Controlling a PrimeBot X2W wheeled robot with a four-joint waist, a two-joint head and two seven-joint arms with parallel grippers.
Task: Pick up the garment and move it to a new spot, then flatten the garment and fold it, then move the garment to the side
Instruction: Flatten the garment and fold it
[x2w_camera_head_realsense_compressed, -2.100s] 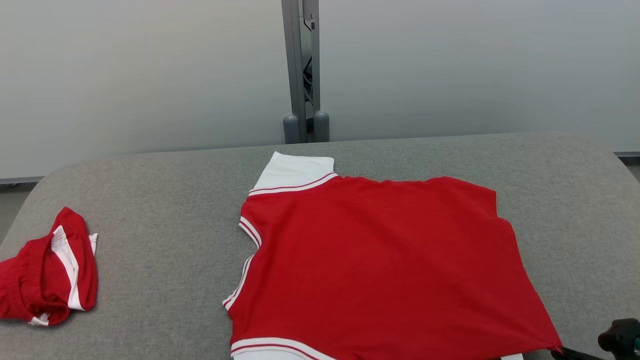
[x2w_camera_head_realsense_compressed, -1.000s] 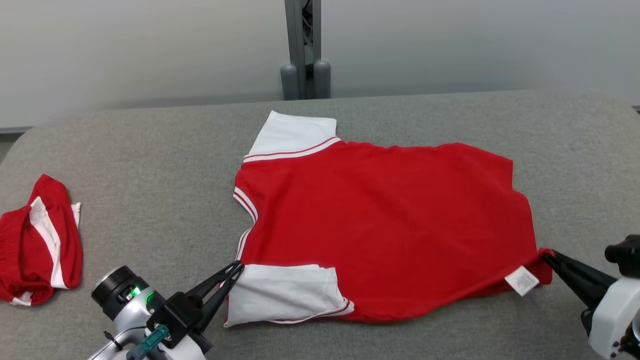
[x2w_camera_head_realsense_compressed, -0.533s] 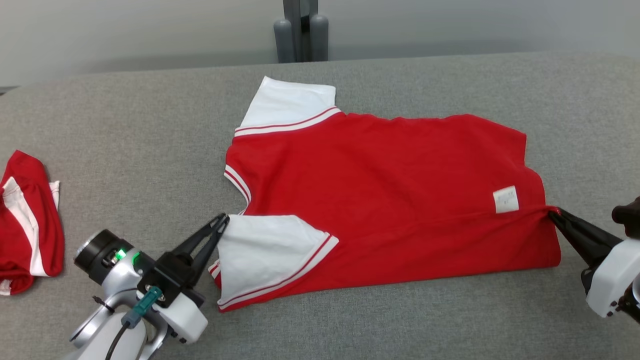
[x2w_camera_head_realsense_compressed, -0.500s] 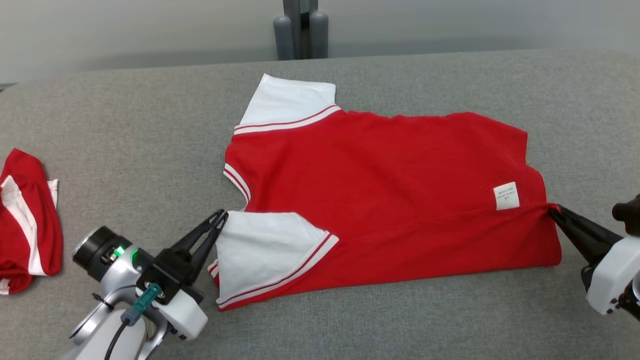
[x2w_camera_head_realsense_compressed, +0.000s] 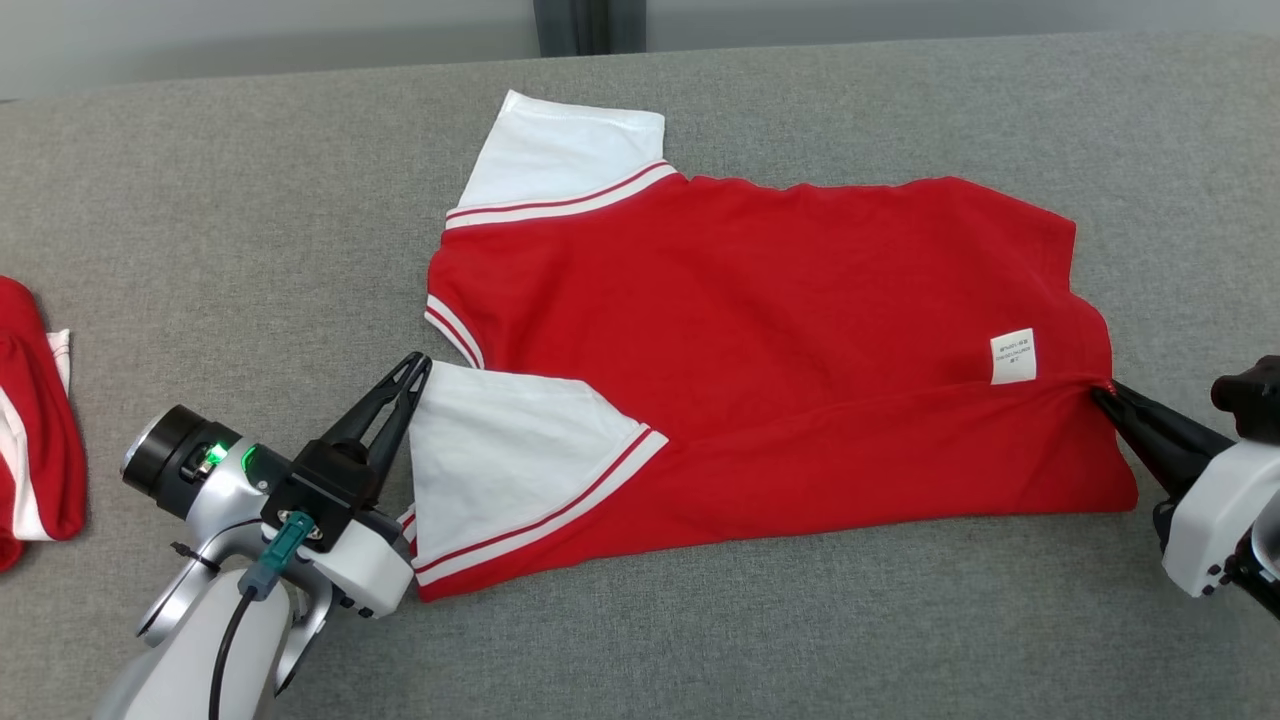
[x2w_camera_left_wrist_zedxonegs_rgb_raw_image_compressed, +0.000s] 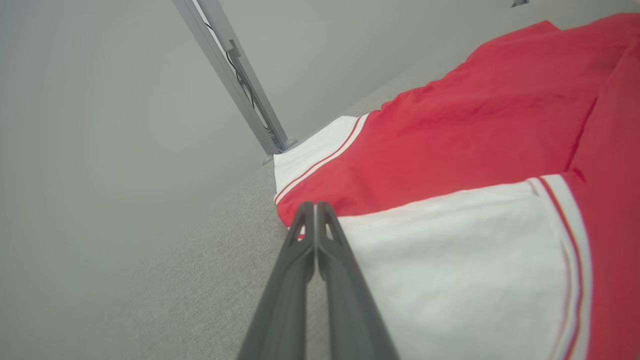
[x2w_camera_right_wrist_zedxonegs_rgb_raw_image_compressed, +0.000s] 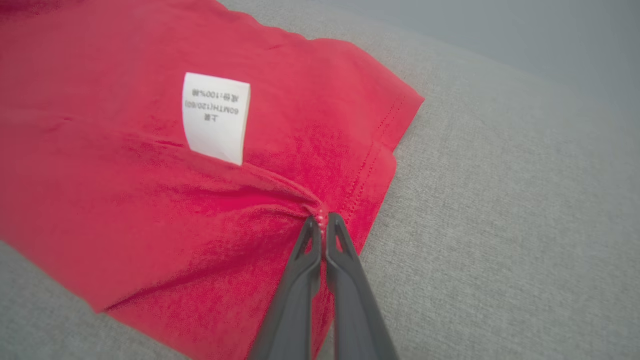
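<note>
Red shirt half-folded on the grey surface (x2w_camera_head_realsense_compressed: 250, 250), held at both ends

A red-and-white bundle (x2w_camera_head_realsense_compressed: 30, 430) lies far left. The left gripper (x2w_camera_head_realsense_compressed: 415, 360) has its fingers closed on the corner of the near white sleeve (x2w_camera_head_realsense_compressed: 500, 450). The garment (x2w_camera_head_realsense_compressed: 760, 300) lies mid-surface. Its label (x2w_camera_right_wrist_zedxonegs_rgb_raw_image_compressed: 216, 117) reads "60MTH(120/60)" and "100%", upside down in the right wrist view. The right gripper (x2w_camera_head_realsense_compressed: 1098, 390) pinches the hem corner (x2w_camera_right_wrist_zedxonegs_rgb_raw_image_compressed: 350, 200) with closed fingers. Earlier the label hung at the near edge; now it lies folded onto the body.
</note>
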